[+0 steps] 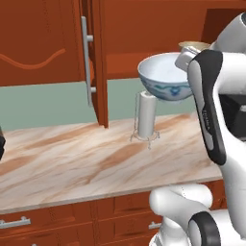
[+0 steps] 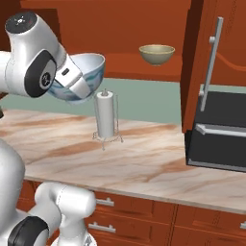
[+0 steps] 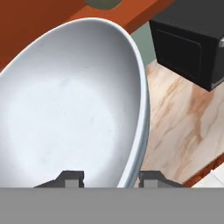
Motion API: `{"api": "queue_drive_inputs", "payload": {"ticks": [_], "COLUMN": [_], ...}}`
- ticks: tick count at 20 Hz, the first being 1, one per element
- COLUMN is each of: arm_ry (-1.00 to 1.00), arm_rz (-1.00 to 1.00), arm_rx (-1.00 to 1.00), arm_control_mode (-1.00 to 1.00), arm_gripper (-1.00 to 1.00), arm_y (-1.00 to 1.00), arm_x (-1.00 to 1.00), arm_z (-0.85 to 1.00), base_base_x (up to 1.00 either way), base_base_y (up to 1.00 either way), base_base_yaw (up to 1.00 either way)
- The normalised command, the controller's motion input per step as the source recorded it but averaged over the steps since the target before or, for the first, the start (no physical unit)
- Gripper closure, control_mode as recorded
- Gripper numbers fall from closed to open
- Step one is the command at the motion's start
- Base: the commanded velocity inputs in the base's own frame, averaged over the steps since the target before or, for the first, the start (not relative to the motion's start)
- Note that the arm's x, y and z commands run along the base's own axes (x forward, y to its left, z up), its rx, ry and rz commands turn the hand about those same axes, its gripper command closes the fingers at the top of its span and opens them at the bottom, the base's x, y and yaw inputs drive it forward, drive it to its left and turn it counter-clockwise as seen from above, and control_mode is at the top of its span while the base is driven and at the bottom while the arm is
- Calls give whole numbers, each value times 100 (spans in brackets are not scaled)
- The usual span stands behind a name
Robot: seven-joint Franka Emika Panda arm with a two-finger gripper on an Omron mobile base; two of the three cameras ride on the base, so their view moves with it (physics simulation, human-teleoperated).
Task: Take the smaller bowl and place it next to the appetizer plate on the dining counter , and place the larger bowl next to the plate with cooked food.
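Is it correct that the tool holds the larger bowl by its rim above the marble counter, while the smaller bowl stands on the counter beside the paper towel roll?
Not quite. The smaller bowl stands on the cabinet shelf, as the right base view shows. The rest is correct.

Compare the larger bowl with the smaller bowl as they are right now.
The larger bowl is white with blue painted patterns outside; the smaller bowl is plain olive-tan. The larger bowl is wider than the smaller bowl. The larger bowl is tilted and off the shelf, its rim between the fingers of the end effector; the smaller bowl stands upright on the cabinet shelf. Both are round, open and look empty.
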Motion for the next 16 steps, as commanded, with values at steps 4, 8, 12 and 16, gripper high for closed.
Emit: {"api": "queue_drive_inputs", "payload": {"ticks": [4,8,12,16], "arm_ry": [0,0,0,0], "arm_rz": [0,0,0,0], "arm_rx": [0,0,0,0], "arm_control_mode": [100,100,100,100], "arm_gripper": [100,100,100,100], "arm_y": [0,0,0,0], "arm_x": [0,0,0,0], "arm_z": [0,0,0,0], "base_base_x": [-86,-81,-54,-49], "base_base_y": [0,1,2,0], "base_base_yaw": [0,10,39,51]}}
